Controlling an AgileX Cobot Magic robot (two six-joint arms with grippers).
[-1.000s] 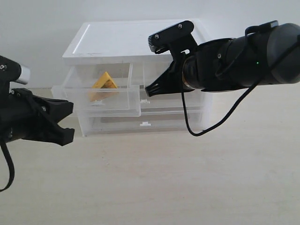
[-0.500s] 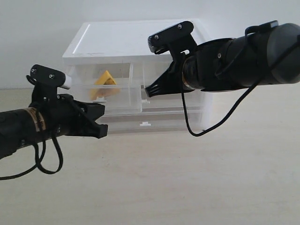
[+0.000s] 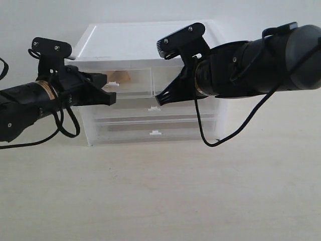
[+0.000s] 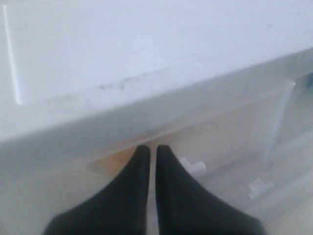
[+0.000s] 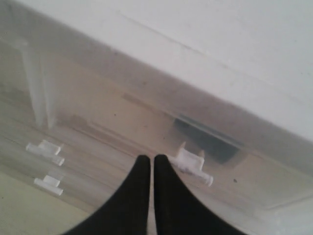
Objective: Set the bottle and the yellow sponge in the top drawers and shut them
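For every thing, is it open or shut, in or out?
Top left drawer, shut.
Top right drawer, shut.
Yellow sponge, inside the top left drawer.
Bottle, likely the dark shape inside the top right drawer.
Upper full-width drawer, shut.
Lower full-width drawer, shut.
Left gripper, shut, empty.
Right gripper, shut, empty.

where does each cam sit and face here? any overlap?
Exterior: off the arms, facing the drawer unit's front over the table; both arms show, left tool and right tool at the top drawers.
Left wrist: on the left arm, looking past its shut fingers at the left top drawer; only fingers show.
Right wrist: on the right arm, looking past shut fingers at the right top drawer's handle; only fingers show.
Shared: all see the unit's front; exterior also shows both tools.
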